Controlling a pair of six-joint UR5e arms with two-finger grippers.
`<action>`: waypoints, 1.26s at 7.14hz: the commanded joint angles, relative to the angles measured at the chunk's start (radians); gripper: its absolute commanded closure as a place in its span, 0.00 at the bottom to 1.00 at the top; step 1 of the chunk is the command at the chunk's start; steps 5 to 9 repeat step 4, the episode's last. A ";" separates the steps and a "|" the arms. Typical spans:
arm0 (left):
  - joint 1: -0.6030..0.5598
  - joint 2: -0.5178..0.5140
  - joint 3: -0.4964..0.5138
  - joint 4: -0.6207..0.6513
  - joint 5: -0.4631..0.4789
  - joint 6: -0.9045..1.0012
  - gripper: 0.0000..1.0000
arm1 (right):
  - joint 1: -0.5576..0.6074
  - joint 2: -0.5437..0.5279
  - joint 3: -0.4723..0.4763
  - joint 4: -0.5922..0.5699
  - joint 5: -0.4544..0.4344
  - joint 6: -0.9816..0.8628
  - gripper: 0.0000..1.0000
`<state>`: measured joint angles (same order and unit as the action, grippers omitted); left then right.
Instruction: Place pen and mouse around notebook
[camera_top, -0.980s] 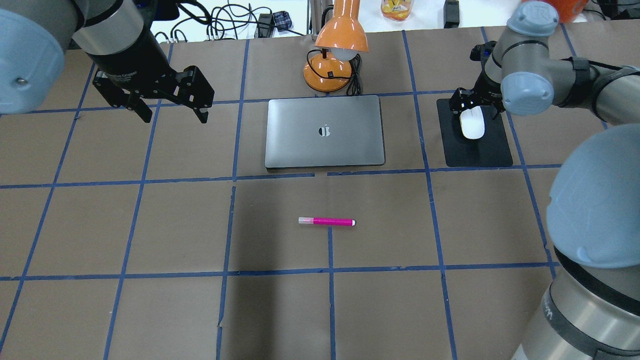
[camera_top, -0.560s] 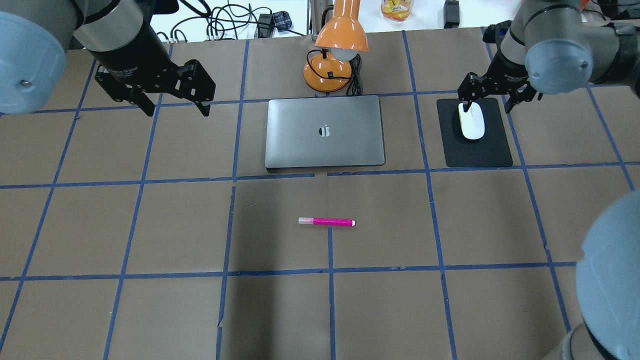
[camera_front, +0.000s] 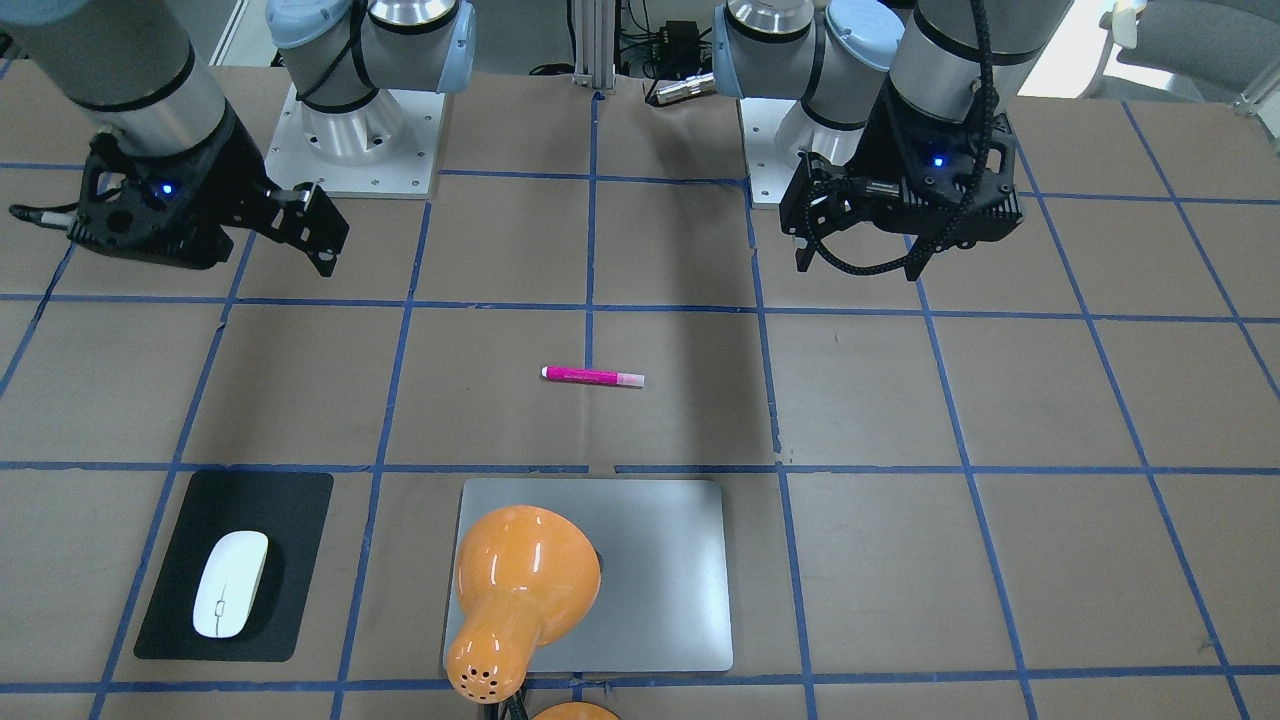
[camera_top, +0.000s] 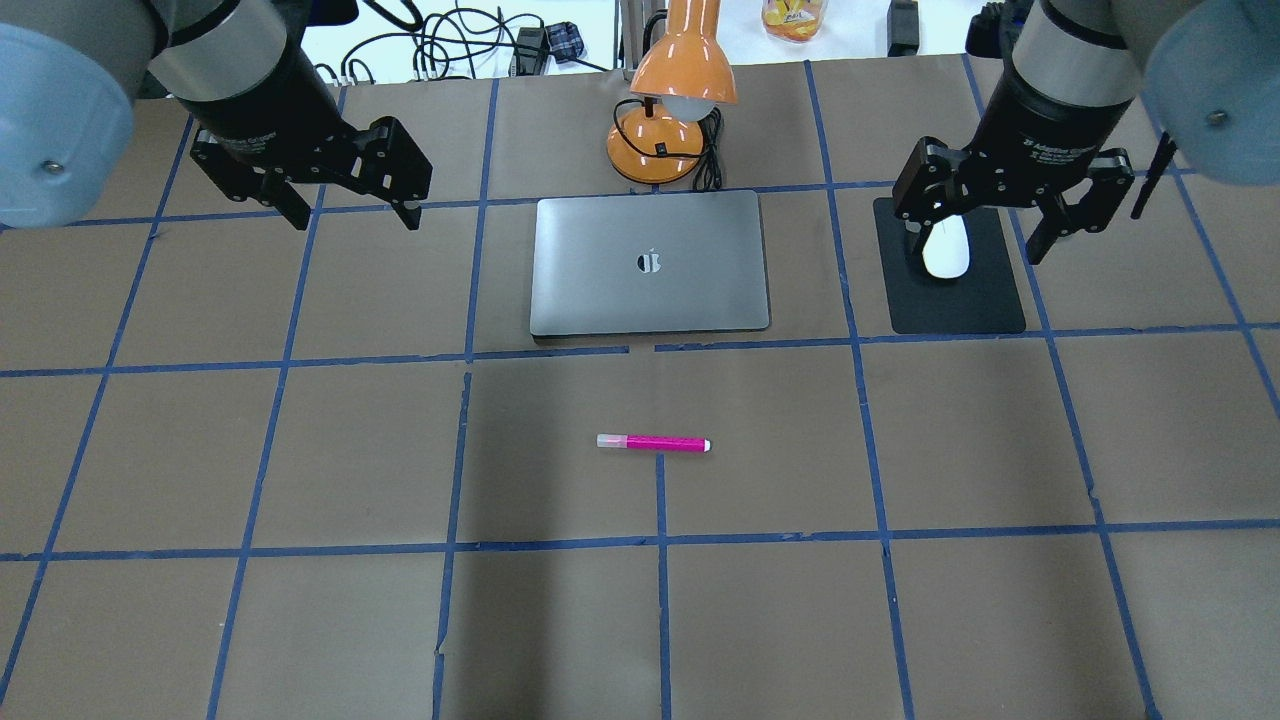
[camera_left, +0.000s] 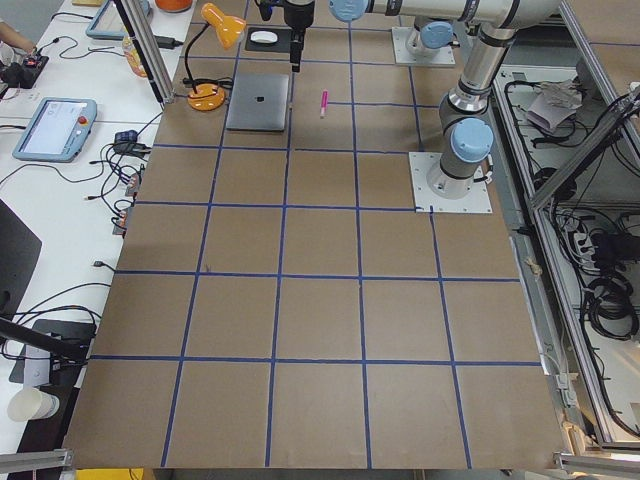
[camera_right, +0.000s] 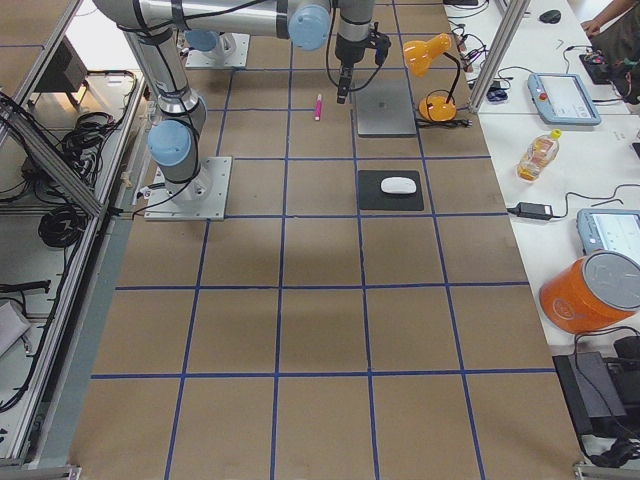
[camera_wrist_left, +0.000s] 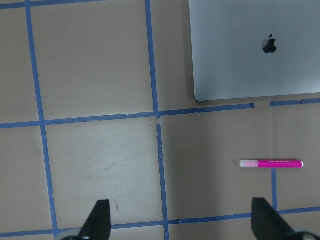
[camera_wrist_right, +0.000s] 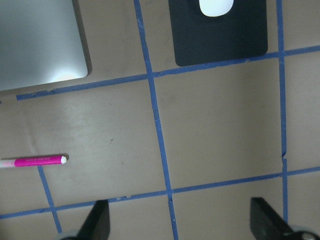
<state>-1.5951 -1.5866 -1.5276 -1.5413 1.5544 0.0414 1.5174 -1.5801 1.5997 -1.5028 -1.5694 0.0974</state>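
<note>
We find the left gripper (camera_top: 352, 222) and right gripper (camera_top: 975, 252) spread wide, holding nothing. The mouse (camera_front: 231, 584) sits on a black mat (camera_front: 295, 520) beside the notebook (camera_top: 650, 262). The pen (camera_top: 653, 442) lies flat, apart, on the robot's side. We judge the slim pen may roll under an off-centre pinch.

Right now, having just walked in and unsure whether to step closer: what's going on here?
Nothing is being held. The left gripper and right gripper hang above the table, both open and empty. The mouse sits on its black mat beside the notebook; the pen lies alone on the table, nearer the robot.
</note>
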 joint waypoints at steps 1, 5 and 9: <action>0.001 0.002 0.001 0.001 0.001 0.000 0.00 | 0.001 -0.058 0.023 0.029 -0.003 -0.011 0.00; 0.001 0.007 0.000 -0.003 0.010 0.003 0.00 | 0.001 -0.058 0.023 0.029 0.000 -0.011 0.00; 0.001 0.007 0.000 -0.003 0.010 0.003 0.00 | 0.001 -0.058 0.023 0.029 0.000 -0.011 0.00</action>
